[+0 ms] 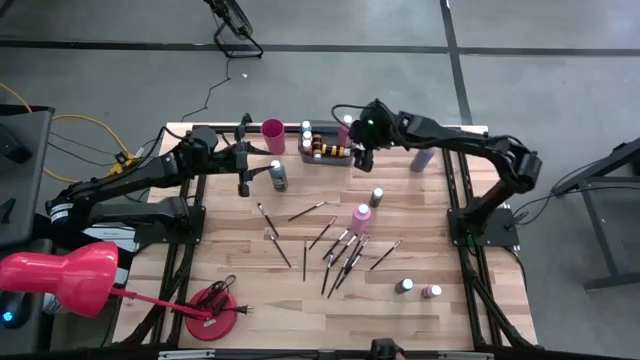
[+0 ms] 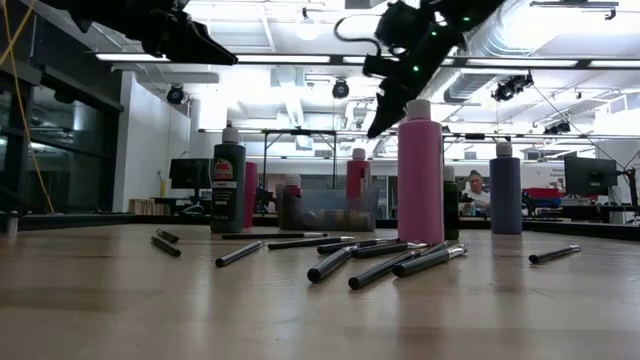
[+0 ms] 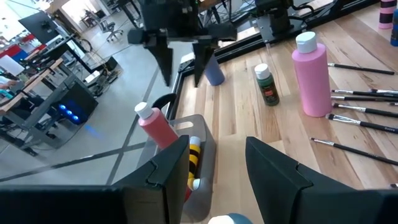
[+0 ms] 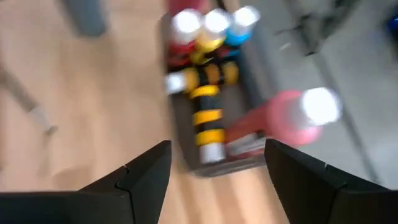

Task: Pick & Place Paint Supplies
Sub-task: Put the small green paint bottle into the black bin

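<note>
A grey tray (image 1: pixel 325 150) at the table's far edge holds several small paint bottles (image 4: pixel 208 106). A red bottle with a white cap (image 3: pixel 158 127) stands tilted in the tray's right end, leaning on its rim (image 4: pixel 280 118). My right gripper (image 1: pixel 360 150) hangs open above that end (image 4: pixel 217 162), touching nothing. My left gripper (image 1: pixel 250 165) waits open, left of the tray and raised (image 3: pixel 217 168). A tall pink bottle (image 1: pixel 361 215) and several thin brushes (image 1: pixel 340 250) are on the table's middle.
A pink cup (image 1: pixel 272 135) stands left of the tray, with a dark green bottle (image 1: pixel 278 176) in front of it. A lavender bottle (image 1: pixel 422 158) is at the far right, a small dark bottle (image 1: pixel 377 196) is near the pink one, and two bottles (image 1: pixel 417 288) are near the front right.
</note>
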`<act>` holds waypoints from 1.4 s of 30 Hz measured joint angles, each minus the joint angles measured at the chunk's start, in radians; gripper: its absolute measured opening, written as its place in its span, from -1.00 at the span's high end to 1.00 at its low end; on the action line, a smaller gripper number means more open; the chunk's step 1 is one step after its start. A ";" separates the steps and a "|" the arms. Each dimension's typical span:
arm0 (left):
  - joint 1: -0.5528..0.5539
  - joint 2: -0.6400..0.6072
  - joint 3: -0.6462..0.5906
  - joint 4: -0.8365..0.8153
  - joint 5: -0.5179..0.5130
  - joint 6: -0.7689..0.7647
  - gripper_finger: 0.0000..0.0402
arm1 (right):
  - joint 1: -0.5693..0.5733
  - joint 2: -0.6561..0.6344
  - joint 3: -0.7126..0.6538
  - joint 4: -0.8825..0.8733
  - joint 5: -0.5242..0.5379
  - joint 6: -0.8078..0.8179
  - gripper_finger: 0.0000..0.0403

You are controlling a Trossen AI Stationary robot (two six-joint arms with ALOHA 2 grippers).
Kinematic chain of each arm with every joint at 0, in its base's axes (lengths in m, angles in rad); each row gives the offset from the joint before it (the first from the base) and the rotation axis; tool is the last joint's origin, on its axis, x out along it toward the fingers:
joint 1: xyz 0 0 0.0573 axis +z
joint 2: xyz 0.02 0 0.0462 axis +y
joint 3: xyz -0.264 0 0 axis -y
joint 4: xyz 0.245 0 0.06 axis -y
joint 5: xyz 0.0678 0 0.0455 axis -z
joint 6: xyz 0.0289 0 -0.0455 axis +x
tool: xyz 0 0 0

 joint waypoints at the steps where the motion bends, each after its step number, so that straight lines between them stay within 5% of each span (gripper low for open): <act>1: 0.000 0.000 0.000 0.000 0.000 0.000 0.24 | -0.001 0.026 0.038 -0.045 -0.025 -0.002 -0.25; 16: 0.000 0.000 0.000 0.000 0.000 0.000 0.24 | 0.026 0.385 0.465 -0.276 -0.052 -0.113 -0.25; 42: 0.000 0.000 0.000 0.000 0.000 0.000 0.24 | -0.001 0.537 0.485 -0.276 0.052 -0.257 -0.25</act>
